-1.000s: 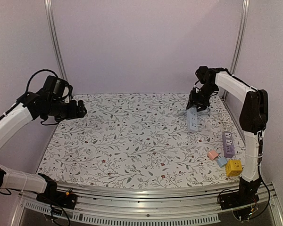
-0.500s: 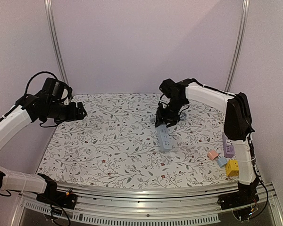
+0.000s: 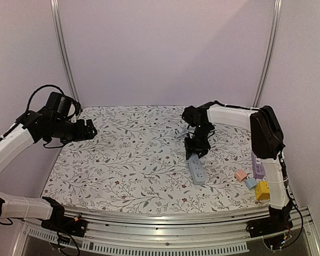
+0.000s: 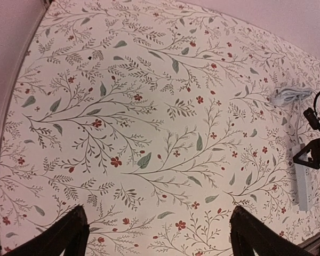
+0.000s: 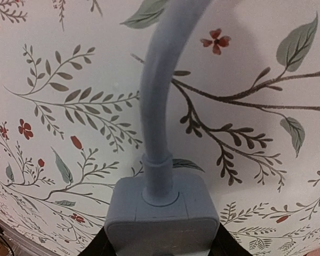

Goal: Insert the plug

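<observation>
My right gripper is shut on the cable end of a blue-grey power strip, which slants down toward the table's middle front. In the right wrist view the strip's end sits between my dark fingers, and its cable runs up out of frame. Three small plugs lie at the front right: pink, blue and yellow. My left gripper hovers open over the left side of the table, nothing between its fingers.
A purple power strip lies along the right edge, just behind the plugs. The blue-grey strip's bundled cable rests behind it. The floral cloth covers the table, with metal frame posts at the back corners.
The right arm has carried the blue-grey power strip from the back right to the middle and nearer the front. The left arm has hardly moved.
</observation>
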`<state>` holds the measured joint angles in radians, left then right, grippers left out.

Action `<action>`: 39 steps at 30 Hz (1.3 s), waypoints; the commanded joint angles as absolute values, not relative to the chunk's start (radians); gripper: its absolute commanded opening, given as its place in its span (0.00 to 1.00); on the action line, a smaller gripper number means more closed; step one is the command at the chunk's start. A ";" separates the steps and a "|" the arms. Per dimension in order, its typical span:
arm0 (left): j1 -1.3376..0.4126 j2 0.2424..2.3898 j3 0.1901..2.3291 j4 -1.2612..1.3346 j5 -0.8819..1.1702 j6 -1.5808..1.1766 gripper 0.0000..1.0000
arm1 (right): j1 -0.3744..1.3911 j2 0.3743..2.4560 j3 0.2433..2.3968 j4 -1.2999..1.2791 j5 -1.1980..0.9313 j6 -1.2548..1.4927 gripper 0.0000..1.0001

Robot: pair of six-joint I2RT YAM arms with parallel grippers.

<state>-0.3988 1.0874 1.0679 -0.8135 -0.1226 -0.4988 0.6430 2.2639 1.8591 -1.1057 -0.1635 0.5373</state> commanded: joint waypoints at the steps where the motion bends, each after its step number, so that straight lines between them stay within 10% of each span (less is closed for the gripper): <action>1: -0.407 1.052 1.038 -0.826 -0.122 -0.506 0.92 | 0.638 2.263 1.862 -1.095 -0.122 0.566 0.31; 18: -0.408 1.016 1.044 -0.841 -0.142 -0.498 0.93 | 0.619 2.198 1.860 -1.098 -0.126 0.580 0.83; 39: -0.405 0.962 1.159 -0.922 -0.312 -0.470 0.99 | 0.603 1.729 1.487 -1.120 0.068 0.578 0.95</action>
